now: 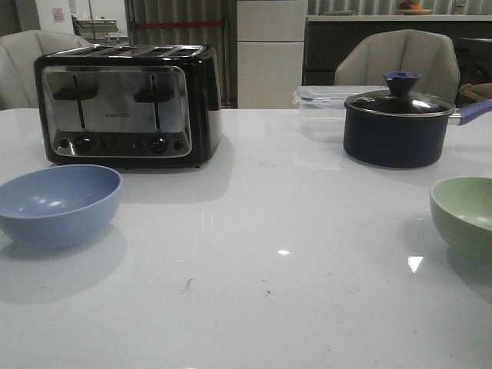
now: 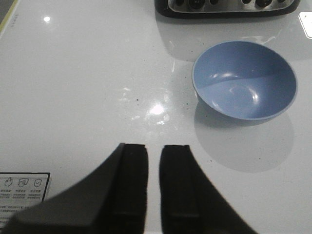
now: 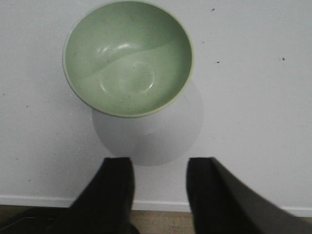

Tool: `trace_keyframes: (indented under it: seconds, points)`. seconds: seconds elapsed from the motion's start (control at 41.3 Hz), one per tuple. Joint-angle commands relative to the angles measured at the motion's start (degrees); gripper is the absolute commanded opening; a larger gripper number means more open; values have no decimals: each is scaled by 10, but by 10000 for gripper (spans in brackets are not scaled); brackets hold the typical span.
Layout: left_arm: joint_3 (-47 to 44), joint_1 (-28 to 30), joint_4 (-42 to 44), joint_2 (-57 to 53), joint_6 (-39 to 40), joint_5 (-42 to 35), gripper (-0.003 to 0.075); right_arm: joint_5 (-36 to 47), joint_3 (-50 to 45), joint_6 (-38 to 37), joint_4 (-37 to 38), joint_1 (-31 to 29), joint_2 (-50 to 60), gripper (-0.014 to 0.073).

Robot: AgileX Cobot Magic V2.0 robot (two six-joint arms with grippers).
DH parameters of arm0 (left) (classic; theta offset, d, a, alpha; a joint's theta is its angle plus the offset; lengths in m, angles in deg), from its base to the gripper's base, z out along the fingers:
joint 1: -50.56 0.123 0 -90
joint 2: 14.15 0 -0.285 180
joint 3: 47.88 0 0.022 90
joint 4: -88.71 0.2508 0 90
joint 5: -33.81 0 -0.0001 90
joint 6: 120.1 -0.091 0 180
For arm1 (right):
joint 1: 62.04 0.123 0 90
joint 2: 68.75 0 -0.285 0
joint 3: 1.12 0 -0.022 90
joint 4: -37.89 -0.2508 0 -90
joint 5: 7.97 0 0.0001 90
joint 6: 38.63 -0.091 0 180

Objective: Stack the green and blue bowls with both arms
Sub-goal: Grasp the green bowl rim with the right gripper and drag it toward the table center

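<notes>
The dusty blue bowl (image 1: 58, 204) sits upright and empty at the left of the white table, in front of the toaster. In the left wrist view the blue bowl (image 2: 244, 87) lies ahead of my left gripper (image 2: 154, 146), well apart from it; the fingers stand almost together with only a narrow slit and nothing between them. The pale green bowl (image 1: 465, 214) sits upright and empty at the right edge of the front view. In the right wrist view the green bowl (image 3: 128, 57) lies ahead of my right gripper (image 3: 160, 160), which is open and empty. Neither gripper shows in the front view.
A black and steel toaster (image 1: 127, 104) stands behind the blue bowl. A dark navy lidded pot (image 1: 398, 127) and a clear plastic box (image 1: 323, 100) stand at the back right. The table's near edge (image 3: 156, 204) lies under my right gripper. Chairs stand behind the table.
</notes>
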Motion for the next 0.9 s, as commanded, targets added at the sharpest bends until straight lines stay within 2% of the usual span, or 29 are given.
trace_keyframes:
  seconds: [0.0, 0.097, 0.484, 0.726, 0.871]
  points:
    - [17, -4, -2, 4, 0, -40, 340, 40, 16, 1, 9, -3, -18, 560]
    - [17, -4, -2, 4, 0, -40, 415, 49, 21, 1, 13, -6, -45, 571]
    - [17, -4, -2, 4, 0, -40, 380, 3, 134, 11, -18, -105, -227, 571]
    - [17, -4, -2, 4, 0, -40, 380, -13, 206, 141, -165, -159, -374, 571]
    - [17, -4, -2, 4, 0, -40, 380, -7, 235, 162, -184, -161, -438, 571]
